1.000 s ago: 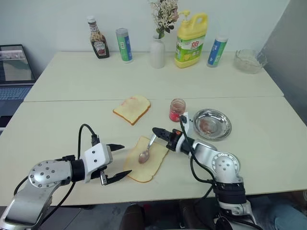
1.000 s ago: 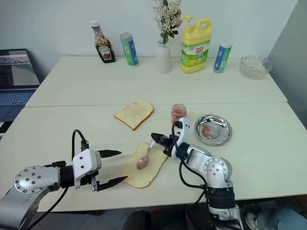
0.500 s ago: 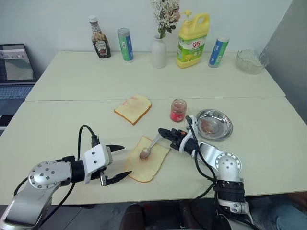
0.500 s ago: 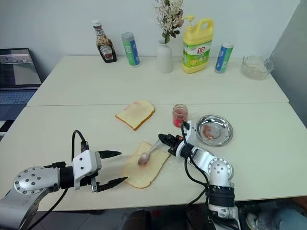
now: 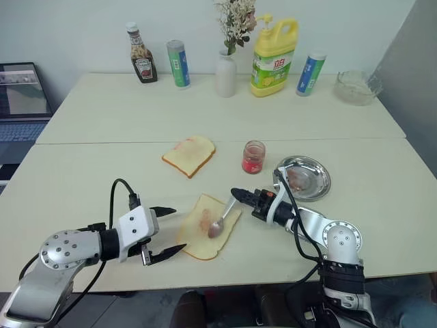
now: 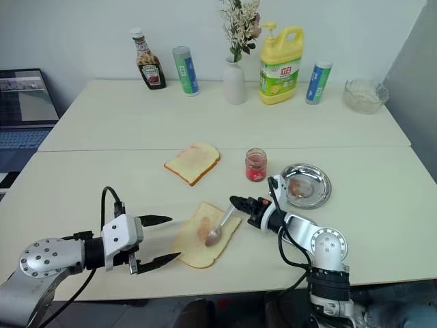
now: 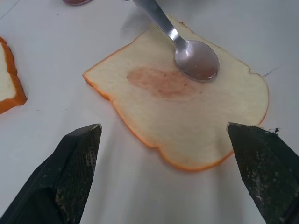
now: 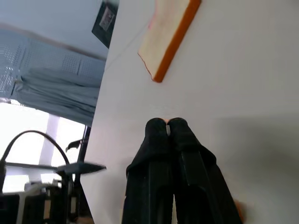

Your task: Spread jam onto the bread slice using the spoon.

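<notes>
The bread slice lies flat on the table near its front edge, with a pinkish smear in its middle. The spoon rests its bowl on the slice just beside the smear, and its handle runs up to my right gripper, which is shut on it. My left gripper stands open at the slice's left edge, both fingertips on that side of the slice, touching nothing. The jam is in a small glass jar standing behind the slice.
A round steel dish sits right of the jar. A smaller slice lies behind on the left. A sauce bottle, two cans, a vase, a yellow jug and a glass bowl line the far edge. A laptop is far left.
My right gripper has shifted right and rolled, dragging the spoon's bowl across the slice toward its right side and uncovering the smear. The left gripper has stayed still.
</notes>
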{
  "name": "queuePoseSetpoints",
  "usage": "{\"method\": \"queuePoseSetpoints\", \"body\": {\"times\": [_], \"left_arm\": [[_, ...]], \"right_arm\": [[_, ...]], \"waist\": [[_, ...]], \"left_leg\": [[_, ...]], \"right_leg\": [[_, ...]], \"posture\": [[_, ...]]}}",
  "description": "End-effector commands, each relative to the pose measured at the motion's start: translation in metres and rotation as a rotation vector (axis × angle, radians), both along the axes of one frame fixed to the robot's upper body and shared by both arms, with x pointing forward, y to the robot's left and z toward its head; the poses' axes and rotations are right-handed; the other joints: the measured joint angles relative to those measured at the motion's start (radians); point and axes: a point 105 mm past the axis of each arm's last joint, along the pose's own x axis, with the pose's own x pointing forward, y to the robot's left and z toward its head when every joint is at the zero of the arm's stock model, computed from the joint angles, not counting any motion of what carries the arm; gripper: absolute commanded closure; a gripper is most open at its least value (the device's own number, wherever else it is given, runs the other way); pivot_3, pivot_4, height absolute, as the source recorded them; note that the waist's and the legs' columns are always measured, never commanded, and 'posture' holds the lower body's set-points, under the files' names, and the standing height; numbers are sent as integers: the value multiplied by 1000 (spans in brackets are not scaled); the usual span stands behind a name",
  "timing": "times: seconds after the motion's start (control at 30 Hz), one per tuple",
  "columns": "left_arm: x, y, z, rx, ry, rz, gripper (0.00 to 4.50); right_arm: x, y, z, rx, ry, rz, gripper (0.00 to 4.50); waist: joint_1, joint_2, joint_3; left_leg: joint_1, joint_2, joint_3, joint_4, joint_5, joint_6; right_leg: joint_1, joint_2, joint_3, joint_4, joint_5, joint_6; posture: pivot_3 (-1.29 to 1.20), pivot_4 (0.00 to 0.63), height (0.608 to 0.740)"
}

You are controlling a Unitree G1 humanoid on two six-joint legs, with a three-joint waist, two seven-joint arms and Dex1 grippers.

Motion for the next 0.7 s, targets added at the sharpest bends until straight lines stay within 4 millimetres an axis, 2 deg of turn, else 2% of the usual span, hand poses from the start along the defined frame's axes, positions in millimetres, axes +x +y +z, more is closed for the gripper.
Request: {"method": "queuePoseSetpoints", "body": {"times": [0.03,0.23,0.43,0.57,0.7], "left_arm": [[-3,0,5,4,-19,-27,0],[-5,1,5,10,-16,-32,0],[-3,0,5,11,-21,-40,0],[-2,-1,6,10,-24,-45,0],[-1,-1,6,10,-28,-48,0]], "right_arm": [[16,0,11,11,-43,-69,4481],[15,14,3,-14,-30,-30,4481],[-16,27,-3,-36,-27,112,4481],[-28,18,-5,-68,-37,153,4481],[-26,4,-2,-82,-53,131,4481]], "waist": [[0,0,0],[0,0,0],[1,0,0],[0,0,0],[0,0,0]], "left_leg": [[0,0,0,0,0,0],[0,0,0,-1,0,0],[0,0,0,-1,0,0],[0,0,0,-1,0,0],[0,0,0,-1,0,0]], "right_leg": [[0,0,0,0,0,0],[0,0,0,0,0,0],[0,0,0,0,0,0],[0,-1,0,0,0,0],[0,0,0,0,0,0]], "posture": [[0,150,740],[0,150,740],[0,150,740],[0,150,740],[0,150,740]]}}
